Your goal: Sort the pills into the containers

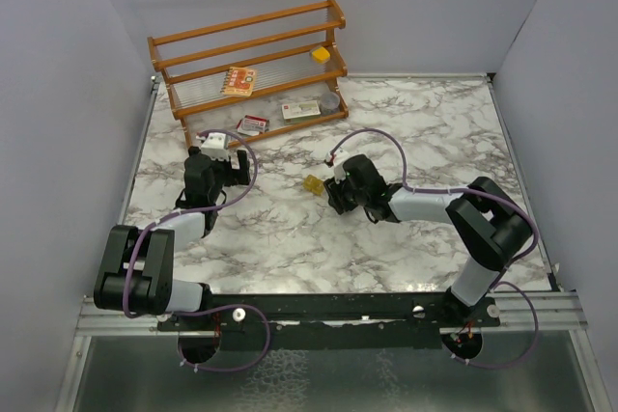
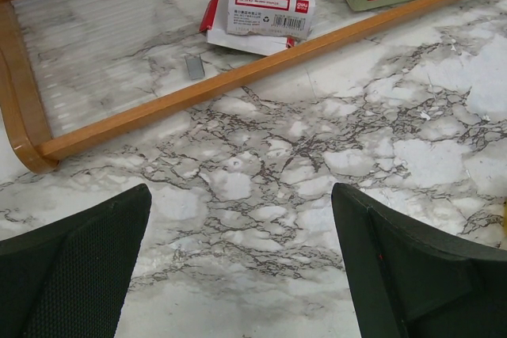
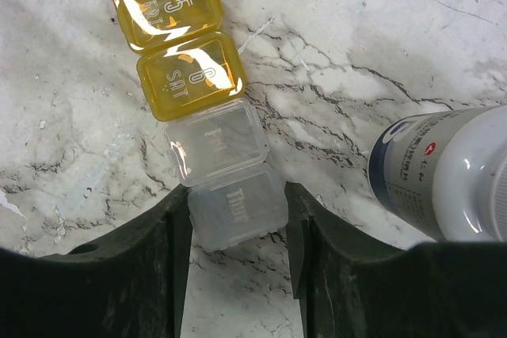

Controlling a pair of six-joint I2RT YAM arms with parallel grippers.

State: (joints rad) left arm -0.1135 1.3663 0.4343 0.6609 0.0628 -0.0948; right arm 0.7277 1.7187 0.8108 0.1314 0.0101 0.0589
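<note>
Marble tabletop is filling most of what we are seeing. From above, the pill organiser strip is lying near the table's middle, at 9 o'clock of the right gripper.

In the right wrist view the strip is running from 6 o'clock up toward 11 o'clock. It is showing four joined boxes:
- two yellow ones at the far end, marked FRI and SAT
- two clear ones nearer, the closest marked Thur

All four lids are sitting down, and we cannot tell what is inside.

The right gripper is standing about half open, with its fingers bracketing the Thur box. They are looking to touch both of its side walls, though we cannot tell how firmly. The strip is resting flat on the marble.

A white pill bottle with a dark blue label is standing upright at 3 o'clock of those fingers, just beside the right one.

The left gripper is hanging fully spread over bare marble and is holding nothing.

At its 12 o'clock the wooden rack is standing. A red-and-white carton and a small grey piece are lying on the rack's lowest shelf.
</note>
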